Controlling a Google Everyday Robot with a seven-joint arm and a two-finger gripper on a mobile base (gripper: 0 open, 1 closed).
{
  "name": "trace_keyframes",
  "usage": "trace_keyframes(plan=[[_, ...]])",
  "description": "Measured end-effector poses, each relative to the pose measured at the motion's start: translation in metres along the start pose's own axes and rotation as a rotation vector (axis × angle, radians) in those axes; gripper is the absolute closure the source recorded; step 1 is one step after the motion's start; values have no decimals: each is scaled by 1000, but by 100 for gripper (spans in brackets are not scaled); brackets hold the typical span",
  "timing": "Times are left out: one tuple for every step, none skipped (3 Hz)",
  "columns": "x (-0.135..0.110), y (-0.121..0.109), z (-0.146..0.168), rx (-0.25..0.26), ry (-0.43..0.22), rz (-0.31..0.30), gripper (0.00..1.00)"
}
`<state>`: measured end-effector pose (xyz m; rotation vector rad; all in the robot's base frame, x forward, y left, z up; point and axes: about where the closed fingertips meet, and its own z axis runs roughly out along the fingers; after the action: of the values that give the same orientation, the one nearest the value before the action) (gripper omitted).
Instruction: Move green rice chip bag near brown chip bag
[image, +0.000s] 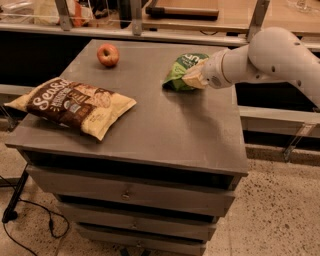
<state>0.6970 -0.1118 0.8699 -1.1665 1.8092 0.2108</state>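
Observation:
The green rice chip bag (182, 71) is a small light-green bag at the back right of the grey cabinet top (150, 120). My gripper (196, 76) is at the bag's right side, at the end of the white arm reaching in from the right, and it is shut on the bag. The bag rests on the surface, with a shadow under it. The brown chip bag (72, 105) lies flat near the front left corner, dark brown with white script and cream edges. The two bags are a short gap apart.
A red apple (108, 54) sits at the back left of the cabinet top. Drawers run down the cabinet's front. A wooden counter with metal posts stands behind. A black cable lies on the speckled floor at lower left.

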Motion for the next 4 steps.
trace_keyframes(plan=[[-18, 16, -1, -88, -43, 39, 100], [-64, 49, -14, -249, -93, 77, 100], [-101, 86, -33, -384, -110, 66, 100], [-124, 121, -47, -477, -113, 56, 100]])
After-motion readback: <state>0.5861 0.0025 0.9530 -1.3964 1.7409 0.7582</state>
